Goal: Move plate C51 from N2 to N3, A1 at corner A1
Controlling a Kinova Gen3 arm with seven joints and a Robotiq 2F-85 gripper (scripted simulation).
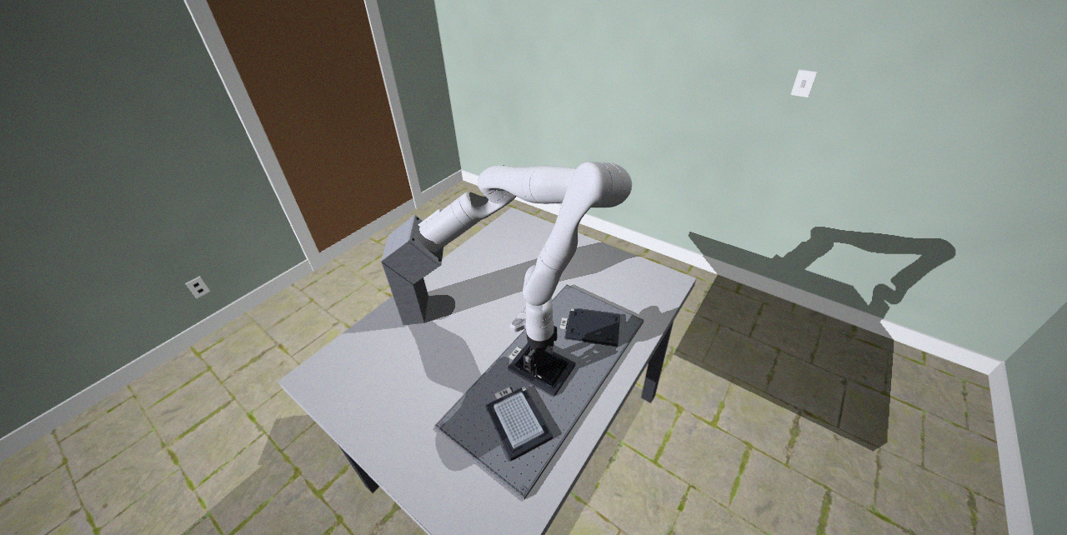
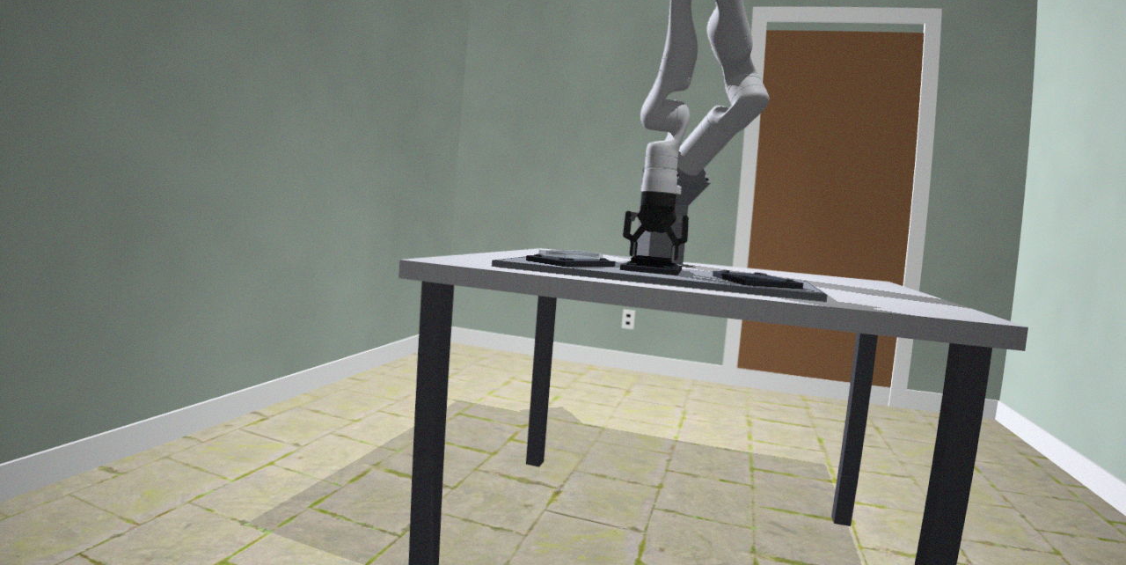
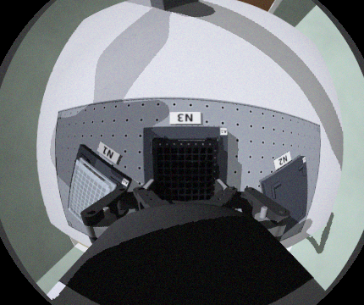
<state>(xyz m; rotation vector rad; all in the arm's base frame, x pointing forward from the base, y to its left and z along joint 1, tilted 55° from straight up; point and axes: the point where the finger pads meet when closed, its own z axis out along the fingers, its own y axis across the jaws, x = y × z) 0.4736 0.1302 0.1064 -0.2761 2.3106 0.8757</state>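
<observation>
Plate C51 [image 3: 184,166] is a dark well plate. It sits low at the landing nest N3 [image 1: 537,379], the middle nest on the grey perforated base. Its edges line up with the nest frame in the wrist view. My gripper [image 1: 535,358] points straight down and is shut on plate C51 across its width; it also shows in the exterior view [image 2: 653,253]. I cannot tell whether the plate rests fully on the nest floor. Plate nest N2 [image 1: 594,326] holds no plate. Plate C15 [image 1: 518,417], pale, lies flat on nest N1.
The perforated base [image 1: 537,382] carries all three nests near the table's edge. Small white label tags stand beside each nest, such as the N3 tag [image 3: 184,118]. The arm's grey pedestal [image 1: 408,270] stands at the middle of one long edge of the table.
</observation>
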